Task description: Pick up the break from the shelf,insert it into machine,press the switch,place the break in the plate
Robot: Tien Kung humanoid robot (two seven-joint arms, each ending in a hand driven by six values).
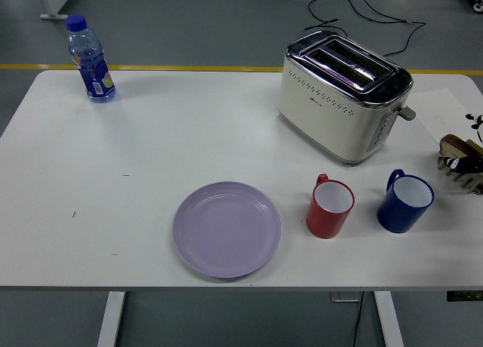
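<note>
A brown bread slice (455, 144) stands in a wooden rack (462, 178) at the table's far right edge, partly cut off by the picture. Only small black parts of my right hand (475, 124) show there, right beside and against the bread; the rest is out of view. The cream and chrome toaster (341, 109) stands at the back right, its two slots (344, 64) empty and its lever (407, 113) on the right end. The empty lilac plate (226, 228) lies near the front middle. My left hand is not in view.
A red cup (330, 207) and a blue cup (404, 201) stand between the toaster and the front edge, right of the plate. A water bottle (90, 59) stands at the back left. Cables lie on the floor behind the table.
</note>
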